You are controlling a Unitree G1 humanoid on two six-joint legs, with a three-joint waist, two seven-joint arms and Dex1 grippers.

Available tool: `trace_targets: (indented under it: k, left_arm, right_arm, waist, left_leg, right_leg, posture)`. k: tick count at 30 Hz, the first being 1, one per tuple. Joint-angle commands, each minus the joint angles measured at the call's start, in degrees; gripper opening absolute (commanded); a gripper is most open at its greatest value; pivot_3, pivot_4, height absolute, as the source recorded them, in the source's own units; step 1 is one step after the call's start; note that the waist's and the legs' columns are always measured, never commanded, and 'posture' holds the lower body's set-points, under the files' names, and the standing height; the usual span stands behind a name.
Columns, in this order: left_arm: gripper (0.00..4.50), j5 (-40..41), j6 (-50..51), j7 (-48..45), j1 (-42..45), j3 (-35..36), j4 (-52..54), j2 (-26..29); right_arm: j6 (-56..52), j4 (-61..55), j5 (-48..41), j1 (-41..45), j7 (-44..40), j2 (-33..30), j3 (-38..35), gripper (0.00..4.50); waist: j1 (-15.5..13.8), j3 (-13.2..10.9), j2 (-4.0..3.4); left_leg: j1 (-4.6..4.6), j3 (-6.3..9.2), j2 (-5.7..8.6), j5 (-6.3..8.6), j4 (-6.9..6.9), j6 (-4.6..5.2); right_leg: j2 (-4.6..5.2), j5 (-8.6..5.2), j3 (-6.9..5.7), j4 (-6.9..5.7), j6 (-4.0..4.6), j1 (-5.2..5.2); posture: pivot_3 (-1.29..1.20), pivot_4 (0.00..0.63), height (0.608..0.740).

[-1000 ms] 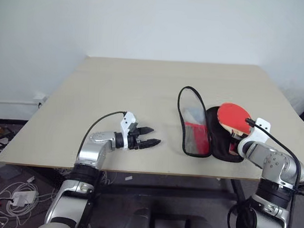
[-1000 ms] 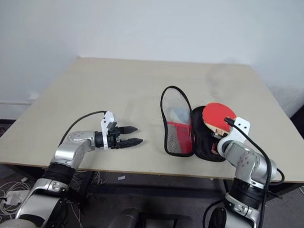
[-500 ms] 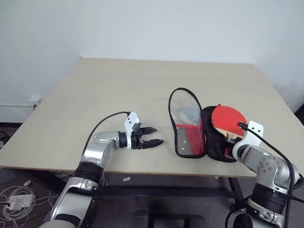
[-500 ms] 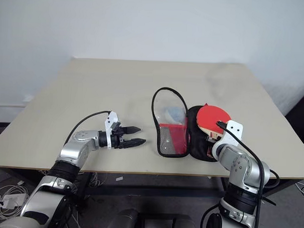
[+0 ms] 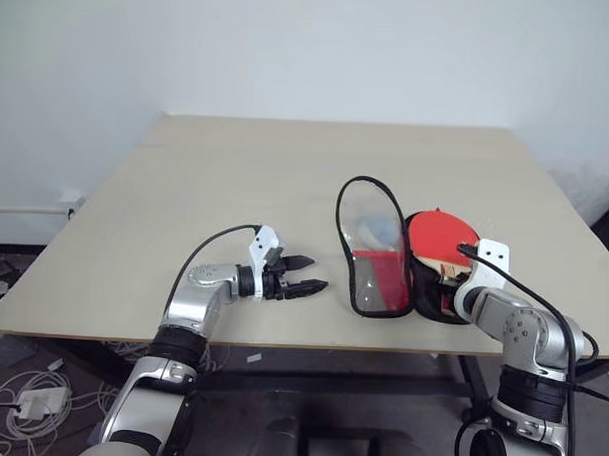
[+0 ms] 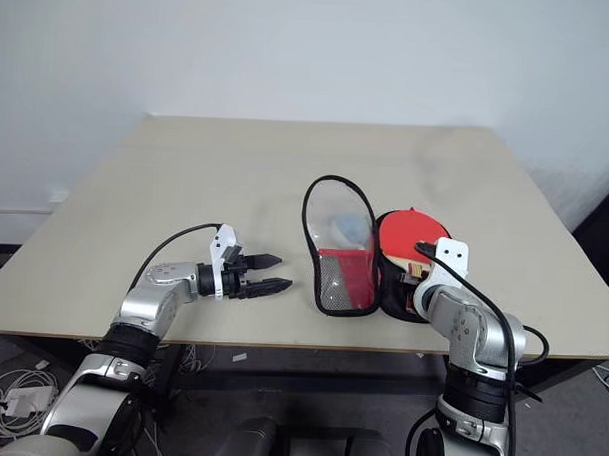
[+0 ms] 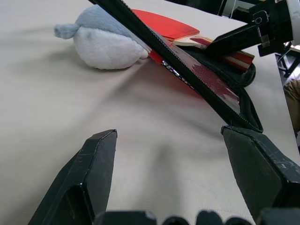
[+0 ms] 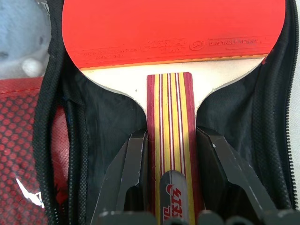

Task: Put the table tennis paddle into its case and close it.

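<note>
Smooth red rubber paddle [image 8: 173, 28] with striped wooden handle; black woven-fabric case [image 8: 101, 117]; matt table [image 5: 236, 186].

Silver jointed arms [image 5: 197, 299] with black collars, white wrist brackets [image 5: 261, 246] and black cables [image 5: 199, 249] — black two-fingered jaws.

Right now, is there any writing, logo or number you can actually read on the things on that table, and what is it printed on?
Fine print along the lower edge of the table tennis paddle rubber: 'DHS TABLE TENNIS', the rest too blurred to read.
Red mark on a grey tag on the handle, between the right gripper fingers: a logo, not legible as words.
The case: no readable text shows.
</note>
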State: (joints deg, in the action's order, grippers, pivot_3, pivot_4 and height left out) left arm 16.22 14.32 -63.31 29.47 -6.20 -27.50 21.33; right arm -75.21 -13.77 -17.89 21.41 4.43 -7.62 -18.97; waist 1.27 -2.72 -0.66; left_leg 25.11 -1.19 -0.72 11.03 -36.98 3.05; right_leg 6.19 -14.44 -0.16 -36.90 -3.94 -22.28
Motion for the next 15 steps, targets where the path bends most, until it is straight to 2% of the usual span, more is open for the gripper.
trace_targets:
  k: [1,10,15]
  left_arm:
    - [3.79,0.27,-0.28,0.14,0.85,1.1,2.14,0.5]
    - [3.79,0.21,-0.53,-0.06,1.56,1.09,1.59,0.97]
    - [3.79,0.17,-0.8,-0.15,2.26,1.15,1.1,0.91]
  right_arm:
    - [4.26,2.15,0.87,0.25,-0.89,-0.51,-0.35,1.11]
    - [6.86,4.67,0.45,-0.67,-1.65,0.42,0.21,1.11]
    - [7.42,5.94,0.43,-0.53,-2.12,0.1,1.04,2.74]
  waist:
    - [0.01,0.01,0.01]
    - [0.02,0.16,0.29]
    - [0.02,0.17,0.33]
  left_leg:
    - [0.0,0.0,0.0,0.0,0.0,0.0]
    - [-0.02,0.05,-0.04,0.05,-0.02,-0.28]
    - [-0.04,0.06,-0.06,0.01,-0.02,-0.32]
  right_leg:
    - [0.0,0.0,0.01,0.0,0.0,0.0]
    - [-0.05,0.09,-0.06,0.0,0.24,0.04]
    - [-0.06,0.15,-0.07,0.0,0.33,0.02]
  posture:
    - [0.0,0.0,0.716]
    - [0.0,0.0,0.716]
    - [0.0,0.0,0.716]
